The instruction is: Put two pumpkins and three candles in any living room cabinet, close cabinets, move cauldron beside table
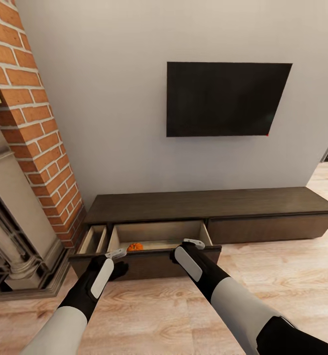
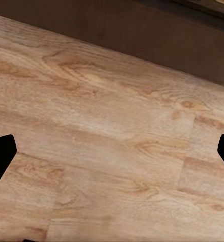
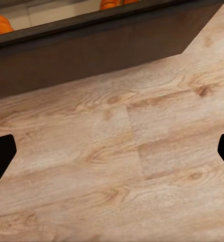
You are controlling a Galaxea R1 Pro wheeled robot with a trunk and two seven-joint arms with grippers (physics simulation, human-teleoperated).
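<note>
At the open drawer's front edge, the left end effector [image 1: 118, 254] and right end effector [image 1: 193, 243] hung empty with fingers spread apart over the wood floor [image 1: 149, 310]. Two pumpkins [image 1: 135, 246] lay inside the cabinet [image 1: 203, 209] drawer [image 1: 159, 235]. Judging by this, stowing was under way; next, fetching remaining items or pushing the drawer shut.

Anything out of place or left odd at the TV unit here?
Yes: the cabinet's left drawer stands pulled open, two pumpkins inside, while the right drawer front sits flush. Nothing looks spilled or damaged.
</note>
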